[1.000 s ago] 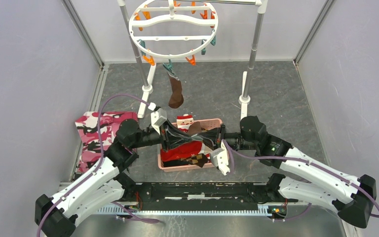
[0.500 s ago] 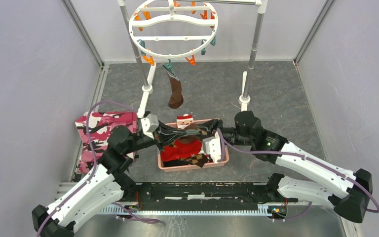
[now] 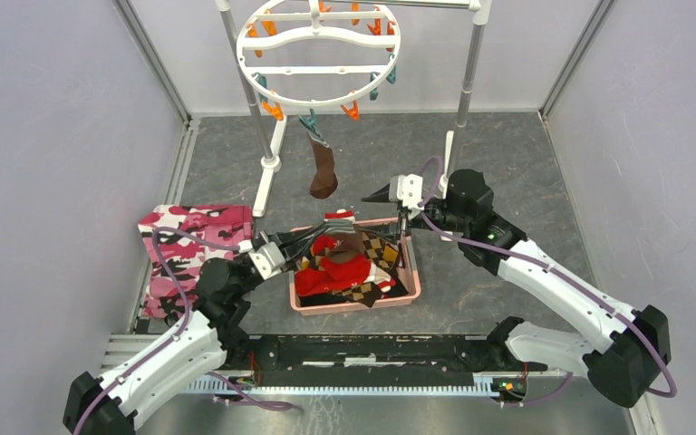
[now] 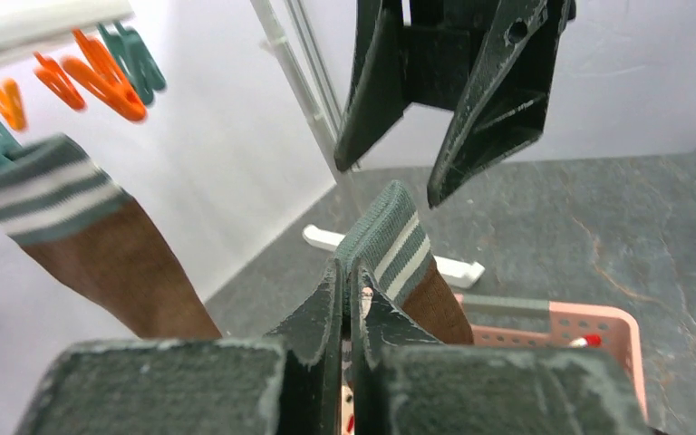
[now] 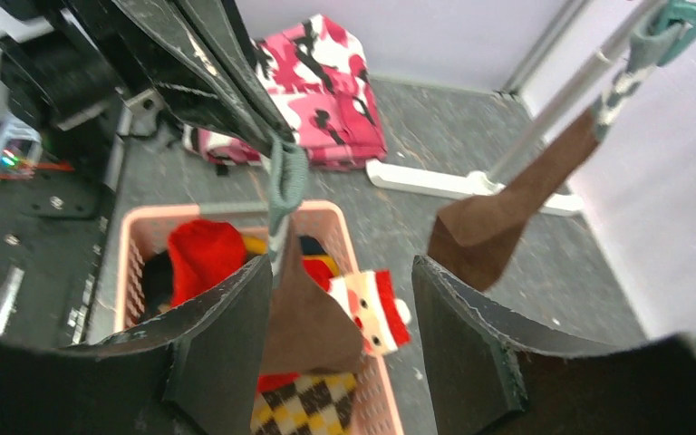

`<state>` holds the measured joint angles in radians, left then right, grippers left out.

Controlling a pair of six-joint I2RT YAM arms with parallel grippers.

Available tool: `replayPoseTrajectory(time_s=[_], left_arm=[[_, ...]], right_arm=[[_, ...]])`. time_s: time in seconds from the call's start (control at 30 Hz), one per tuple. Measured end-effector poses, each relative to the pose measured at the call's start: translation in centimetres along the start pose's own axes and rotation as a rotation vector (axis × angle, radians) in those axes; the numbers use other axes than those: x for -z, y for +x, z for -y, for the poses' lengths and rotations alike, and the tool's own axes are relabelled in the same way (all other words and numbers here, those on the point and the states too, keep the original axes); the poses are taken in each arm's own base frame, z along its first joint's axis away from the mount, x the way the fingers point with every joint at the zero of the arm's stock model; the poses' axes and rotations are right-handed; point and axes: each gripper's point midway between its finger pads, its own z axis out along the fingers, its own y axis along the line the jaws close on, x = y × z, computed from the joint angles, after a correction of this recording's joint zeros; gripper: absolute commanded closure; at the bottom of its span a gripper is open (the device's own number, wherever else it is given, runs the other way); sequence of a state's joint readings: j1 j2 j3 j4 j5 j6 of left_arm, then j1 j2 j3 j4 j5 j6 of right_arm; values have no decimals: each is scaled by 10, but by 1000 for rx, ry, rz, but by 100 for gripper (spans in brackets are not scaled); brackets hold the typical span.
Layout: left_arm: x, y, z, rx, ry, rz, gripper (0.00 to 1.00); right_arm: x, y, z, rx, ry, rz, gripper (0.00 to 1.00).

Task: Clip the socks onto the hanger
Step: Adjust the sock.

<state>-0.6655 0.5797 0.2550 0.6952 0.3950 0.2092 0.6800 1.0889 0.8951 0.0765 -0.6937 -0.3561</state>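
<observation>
Brown fabric with a grey-and-white striped cuff, pinched flat in the left hand (image 4: 349,281): the held sock (image 4: 401,243), with its cuff end poking up past the pressed-together fingertips and its brown leg trailing down into the pink basket (image 3: 353,308). Left hand positioned at 9 o'clock of the basket, pointing toward 2 o'clock, raised above the rim.

Right hand (image 3: 382,193) at 1 o'clock of the basket, spread wide, gripping nothing. Seen from the left wrist camera as two dark prongs close above the striped cuff. From the right wrist camera, cuff and brown leg framed between the spread fingers (image 5: 227,344).

Hung sock (image 3: 323,172) dangling at 12 o'clock of the basket, cuff clamped in a teal clip (image 3: 311,120) on the near rim of the hanger (image 3: 326,107). Hanger suspended on the white-and-metal rack (image 3: 467,82) at 12 o'clock of the grey bench (image 3: 507,163).

Inside the basket: red Santa sock (image 3: 331,272) and brown-and-cream argyle socks (image 3: 376,249), piled together. Pink camouflage cloth (image 3: 190,240) lying flat on the bench at 9 o'clock of the basket, just beside the left arm.
</observation>
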Motion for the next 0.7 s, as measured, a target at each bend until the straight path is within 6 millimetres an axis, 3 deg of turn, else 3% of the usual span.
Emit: replayPoseTrajectory(time_s=[0.27, 0.47, 0.7], left_arm=[[-4, -19, -9, -54, -31, 78, 98], [-7, -19, -10, -58, -32, 87, 98], [-10, -17, -11, -57, -32, 85, 98]], right_arm=[[-10, -9, -11, -162, -59, 72, 38], [-17, -13, -11, -213, -67, 107, 43], [-30, -10, -18, -270, -94, 113, 58]])
